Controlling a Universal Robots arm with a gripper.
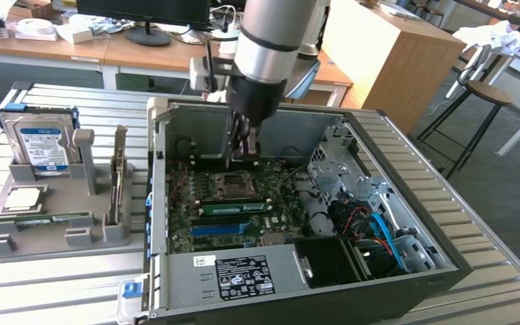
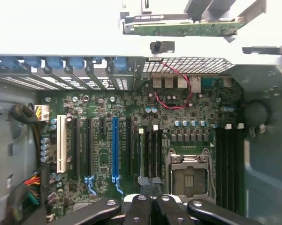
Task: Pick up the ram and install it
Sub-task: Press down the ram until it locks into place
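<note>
1. Exterior view: the robot arm reaches down into the open computer case, its gripper just above the motherboard, near the processor socket.
2. Exterior view: a ram stick lies in a slot beside the socket. Whether it is fully seated I cannot tell.
3. Exterior view: on the exterior view's left, a grey holder tray carries a hard drive, a processor chip and another green stick lying flat.
4. Wrist view: the gripper has its fingers pressed together, clenched on nothing that shows, over the dark memory slots next to the processor socket.
5. Wrist view: the tray's edge with a green expansion card lies beyond the case wall.
</note>
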